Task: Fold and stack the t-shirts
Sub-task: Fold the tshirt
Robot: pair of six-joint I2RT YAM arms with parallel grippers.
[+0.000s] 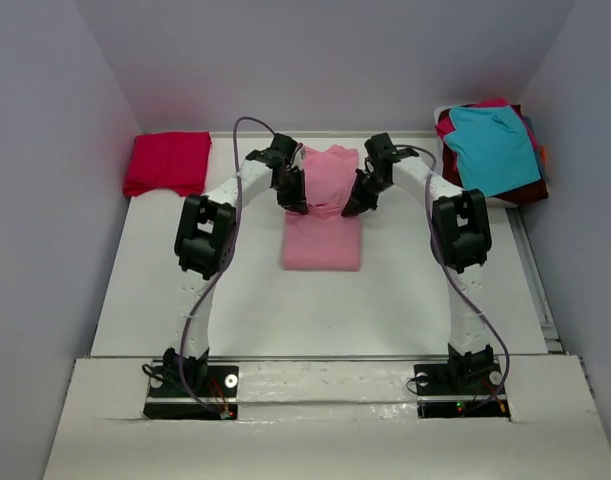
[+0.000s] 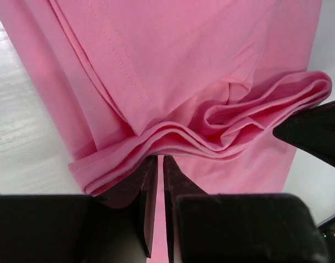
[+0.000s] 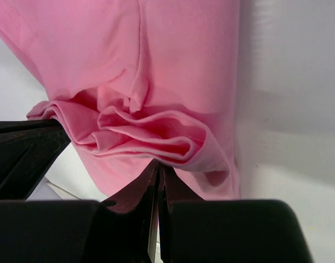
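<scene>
A pink t-shirt (image 1: 323, 212) lies in the middle of the table, folded lengthways, its far part lifted and bunched between both grippers. My left gripper (image 1: 295, 203) is shut on the shirt's left edge; in the left wrist view (image 2: 159, 160) the stacked pink layers (image 2: 211, 137) sit at its fingertips. My right gripper (image 1: 354, 206) is shut on the right edge; in the right wrist view (image 3: 158, 165) the gathered folds (image 3: 145, 131) rest on its tips. A folded red t-shirt (image 1: 168, 162) lies at the far left.
A pile of unfolded shirts (image 1: 493, 150), teal on top of dark red and pink, sits at the far right on a white tray. Grey walls enclose the table (image 1: 315, 310) on three sides. The opposite gripper shows as a dark shape in each wrist view.
</scene>
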